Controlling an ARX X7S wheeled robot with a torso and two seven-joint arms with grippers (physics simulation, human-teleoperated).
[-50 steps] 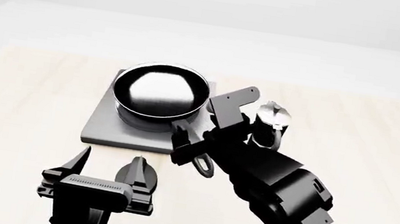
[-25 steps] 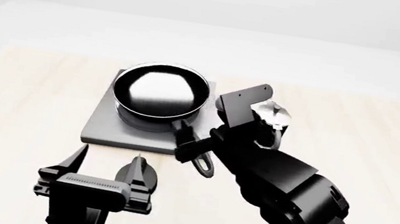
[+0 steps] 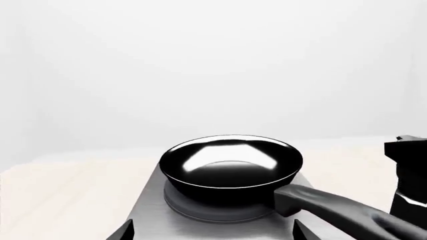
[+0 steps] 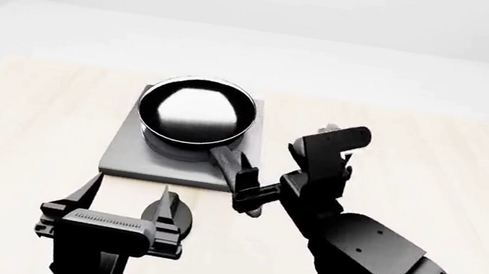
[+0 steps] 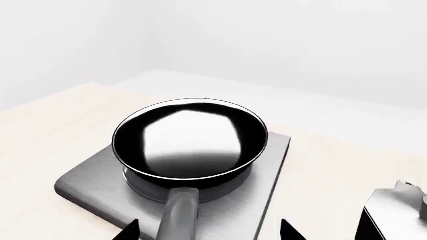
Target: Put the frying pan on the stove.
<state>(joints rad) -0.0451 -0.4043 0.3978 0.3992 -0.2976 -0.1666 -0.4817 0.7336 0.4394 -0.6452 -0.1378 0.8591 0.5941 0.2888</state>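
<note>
Nearest the robot, left claw (image 4: 124, 210) hovering low over the pale bench (image 4: 22, 149), fingers spread wide, holding nothing, just short of the near edge of the stove (image 4: 127, 153). Beside it and slightly farther, right claw (image 4: 293, 169) spread open too, one finger low beside the handle's end, the other raised; no grip on anything to be seen.

Next out, frying pan (image 4: 197, 112) seated on the stove's ringed burner, handle jutting off the plate toward the right claw. Judged placed already, with release done.

Main risk: lower right finger very near the handle's end, touching or not impossible to tell. Any sideways drift while pulling away could catch the handle, spin the pan or drag it off the rings. Straight lift and retreat looks safest.

Farther right, partly hidden behind the raised finger, a small silver-topped pot (image 4: 327, 129), just beside the right claw's path; a swing outward could knock it over. Beyond that, bare bench and pale wall.
</note>
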